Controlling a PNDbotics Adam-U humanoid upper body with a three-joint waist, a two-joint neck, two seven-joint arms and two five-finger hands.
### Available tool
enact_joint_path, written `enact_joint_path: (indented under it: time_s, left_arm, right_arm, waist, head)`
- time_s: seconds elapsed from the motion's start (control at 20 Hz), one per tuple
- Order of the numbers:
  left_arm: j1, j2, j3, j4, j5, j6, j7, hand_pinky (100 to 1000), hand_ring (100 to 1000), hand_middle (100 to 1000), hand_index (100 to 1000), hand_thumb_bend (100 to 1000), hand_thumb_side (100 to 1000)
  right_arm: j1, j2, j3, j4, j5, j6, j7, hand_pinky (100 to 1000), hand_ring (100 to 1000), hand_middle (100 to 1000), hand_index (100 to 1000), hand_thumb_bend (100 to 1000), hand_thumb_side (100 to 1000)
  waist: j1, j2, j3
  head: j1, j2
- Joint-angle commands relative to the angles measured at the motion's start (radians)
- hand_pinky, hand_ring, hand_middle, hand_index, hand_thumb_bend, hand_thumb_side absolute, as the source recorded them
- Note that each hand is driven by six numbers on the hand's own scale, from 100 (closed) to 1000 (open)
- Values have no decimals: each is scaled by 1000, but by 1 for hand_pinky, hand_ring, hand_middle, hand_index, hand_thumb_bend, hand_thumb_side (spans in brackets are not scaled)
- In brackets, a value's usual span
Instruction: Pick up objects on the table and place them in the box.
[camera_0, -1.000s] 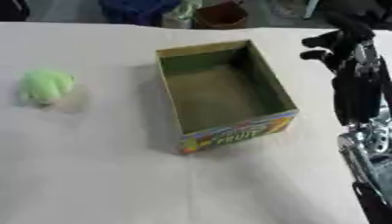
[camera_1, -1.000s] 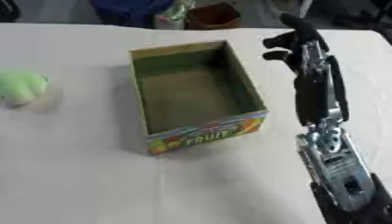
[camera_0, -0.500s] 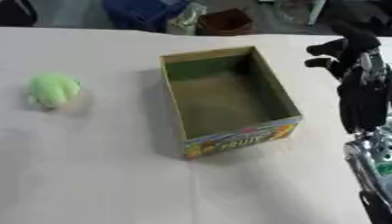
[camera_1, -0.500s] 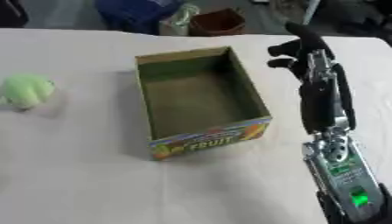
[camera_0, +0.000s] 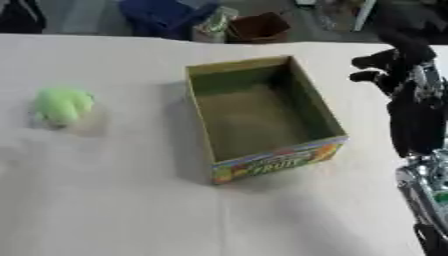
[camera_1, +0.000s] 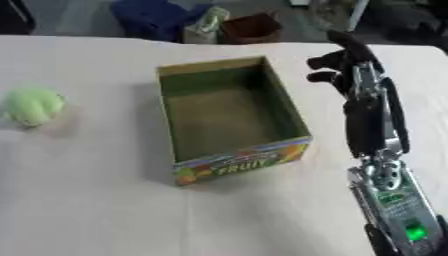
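The right hand (camera_1: 337, 62), seemingly curled and empty, hovers near the box (camera_1: 229, 118); the green object (camera_1: 33, 106) by the table's left edge risks being missed.

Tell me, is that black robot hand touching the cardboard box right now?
Apart. In the right eye view, the right hand hangs beside the box on its right, with a strip of bare table showing between them.
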Motion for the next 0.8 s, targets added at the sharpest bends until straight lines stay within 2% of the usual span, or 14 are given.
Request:
enact_joint_path:
  time_s: [0.05,0.8]
  left_arm:
    - [-31,14,0,-2,-7,-7,7,678,766,864,1000,561,918]
    - [-205,-55,-10,147,25,-27,-104,687,768,864,990,553,915]
  right_arm:
    - [-4,-10,0,-20,0,-1,6,637,712,545,863,100,1000]
    - [-5,-11,7,-20,-6,1,16,638,714,544,865,100,1000]
  waist:
    - [6,-21,-2]
    - [16,-25,-13]
  head:
    - [6,-9]
    - [42,18]
